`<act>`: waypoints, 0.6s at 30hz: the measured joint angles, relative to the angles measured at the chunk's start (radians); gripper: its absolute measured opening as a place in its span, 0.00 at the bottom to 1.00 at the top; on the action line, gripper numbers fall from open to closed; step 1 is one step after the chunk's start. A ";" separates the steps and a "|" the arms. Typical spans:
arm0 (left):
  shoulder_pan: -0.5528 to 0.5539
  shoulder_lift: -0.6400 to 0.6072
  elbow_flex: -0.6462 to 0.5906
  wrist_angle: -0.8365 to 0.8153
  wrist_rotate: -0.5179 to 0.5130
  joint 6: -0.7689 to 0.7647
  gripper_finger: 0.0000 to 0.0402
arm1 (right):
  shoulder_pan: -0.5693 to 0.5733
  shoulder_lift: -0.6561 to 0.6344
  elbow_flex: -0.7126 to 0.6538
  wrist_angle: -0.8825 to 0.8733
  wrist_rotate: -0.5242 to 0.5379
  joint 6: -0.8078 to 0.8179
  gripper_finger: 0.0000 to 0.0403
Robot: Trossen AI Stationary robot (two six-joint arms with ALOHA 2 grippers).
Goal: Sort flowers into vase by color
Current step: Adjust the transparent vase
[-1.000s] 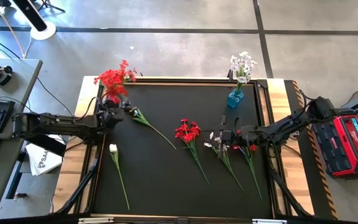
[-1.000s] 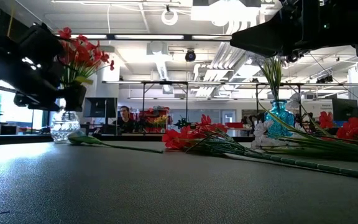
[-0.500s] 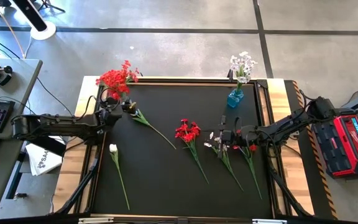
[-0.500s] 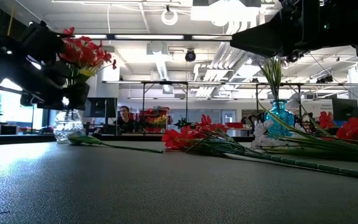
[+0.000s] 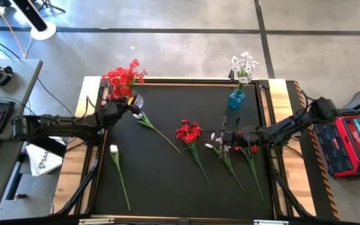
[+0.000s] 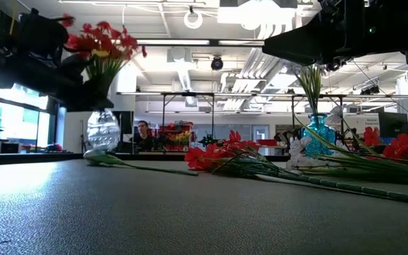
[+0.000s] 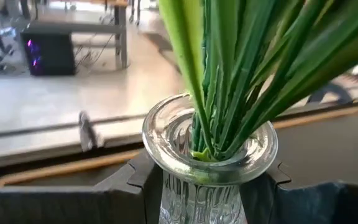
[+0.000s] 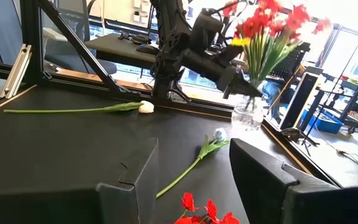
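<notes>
Gripping ribbed clear-glass vase [image 7: 207, 163] — left pincer [image 5: 122, 107]; thin green stems inside.

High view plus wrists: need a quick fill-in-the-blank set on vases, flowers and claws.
1. The left claw is shut on the clear ribbed glass vase holding ____ flowers.
2. The small blue glass vase holds ____ flowers.
3. The right claw hangs over the flowers on the black table mat with fingers ____.

Missing words: red; white; open
</notes>
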 joint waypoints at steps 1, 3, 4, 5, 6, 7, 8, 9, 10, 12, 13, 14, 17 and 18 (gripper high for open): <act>0.000 0.000 0.000 0.021 0.001 0.015 0.33 | 0.000 0.000 0.000 0.000 0.000 0.000 0.42; 0.005 0.001 0.016 0.020 0.002 0.034 0.33 | 0.000 0.000 0.000 0.000 0.000 0.000 0.42; 0.013 0.003 0.028 0.019 0.008 0.039 0.33 | 0.000 0.000 0.000 0.001 0.000 0.000 0.42; 0.025 0.009 0.045 0.019 0.025 0.044 0.33 | 0.000 0.000 0.000 0.002 0.000 0.000 0.42; 0.039 0.019 0.064 0.022 0.051 0.050 0.33 | 0.000 0.000 0.000 0.004 0.000 0.000 0.42; 0.054 0.032 0.085 0.023 0.081 0.057 0.33 | 0.000 0.000 0.000 0.005 0.000 0.000 0.42; 0.070 0.051 0.108 0.023 0.109 0.064 0.33 | 0.000 0.000 0.000 0.008 0.000 0.000 0.42; 0.085 0.074 0.134 0.022 0.138 0.072 0.33 | 0.000 0.000 0.000 0.011 0.000 0.000 0.42; 0.100 0.104 0.161 0.020 0.165 0.084 0.33 | 0.000 0.000 0.000 0.012 0.000 0.000 0.42; 0.125 0.176 0.214 0.018 0.206 0.105 0.33 | 0.000 0.000 0.000 0.013 0.000 0.000 0.42; 0.135 0.218 0.242 0.018 0.226 0.114 0.33 | 0.000 0.000 0.000 0.013 0.000 0.000 0.42; 0.143 0.265 0.270 0.017 0.247 0.124 0.33 | 0.000 0.000 0.000 0.014 0.000 0.000 0.42; 0.162 0.410 0.350 0.016 0.315 0.178 0.33 | 0.000 0.000 0.000 0.012 0.000 0.000 0.42; 0.166 0.457 0.373 0.016 0.328 0.195 0.33 | 0.000 0.000 0.000 0.011 0.000 0.000 0.42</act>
